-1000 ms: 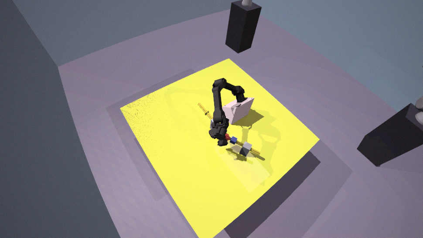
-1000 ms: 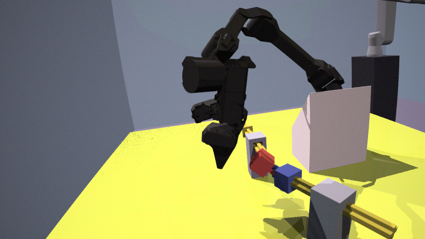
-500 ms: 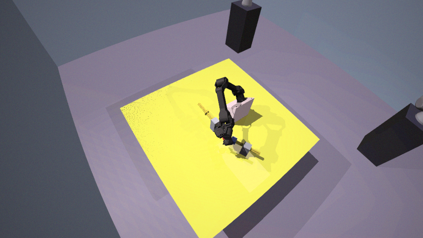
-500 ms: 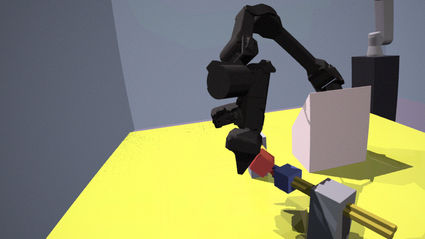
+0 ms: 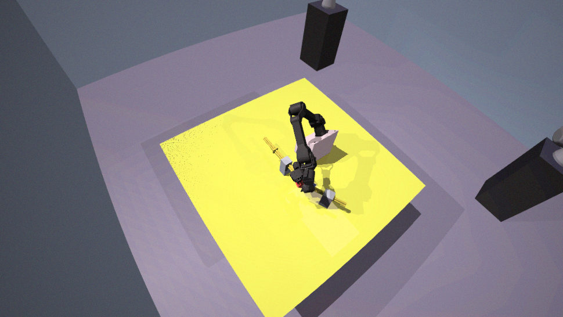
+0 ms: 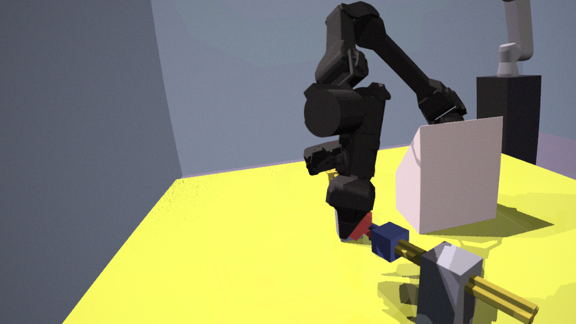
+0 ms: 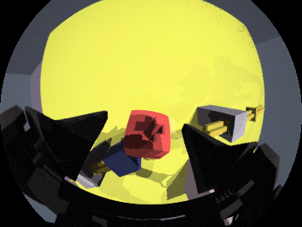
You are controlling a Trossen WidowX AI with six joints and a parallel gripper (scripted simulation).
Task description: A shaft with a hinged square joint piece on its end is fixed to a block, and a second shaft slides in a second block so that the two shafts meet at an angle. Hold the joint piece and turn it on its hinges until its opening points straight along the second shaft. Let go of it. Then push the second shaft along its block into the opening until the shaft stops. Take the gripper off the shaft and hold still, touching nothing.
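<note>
The red joint piece (image 5: 299, 184) (image 6: 362, 226) (image 7: 164, 143) is hinged to a blue cube (image 6: 386, 243) (image 7: 121, 160) on the first yellow shaft (image 5: 338, 201) (image 6: 502, 299). That shaft passes through a grey block (image 5: 327, 198) (image 6: 447, 281). In the wrist view its cross-shaped opening faces the camera. The second shaft (image 5: 271, 145) (image 7: 215, 128) runs through another grey block (image 5: 285, 166) (image 7: 239, 125); its near end is outside the opening. My gripper (image 6: 347, 229) (image 7: 145, 121) is open, fingers on either side of the red piece. Contact cannot be told. One finger partly hides the piece in the exterior view.
The pale pink wedge-shaped block (image 5: 325, 145) (image 6: 459, 177) stands by the arm's base, close to the shafts. Everything rests on a yellow table top (image 5: 236, 204). Dark pedestals (image 5: 322, 37) (image 5: 520, 184) stand beyond it.
</note>
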